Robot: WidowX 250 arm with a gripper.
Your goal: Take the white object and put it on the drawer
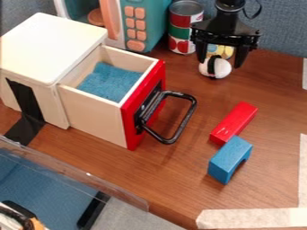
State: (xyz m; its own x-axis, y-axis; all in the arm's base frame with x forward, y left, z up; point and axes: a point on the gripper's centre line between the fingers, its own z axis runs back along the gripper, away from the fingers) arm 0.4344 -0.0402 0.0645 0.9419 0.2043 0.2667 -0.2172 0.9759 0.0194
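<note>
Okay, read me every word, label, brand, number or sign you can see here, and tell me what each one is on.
None can be read.
Can with a red and green label: any print is too small to read.
Yellow patterned thing beside it: too small to read.
Toy microwave: no legible marks on its buttons.

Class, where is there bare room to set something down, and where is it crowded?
The table is bare right of the red block and blue block, up to the tape, and between drawer handle and red block. The open drawer has room over its blue cloth. It is crowded at the back around the gripper, white object and can.
</note>
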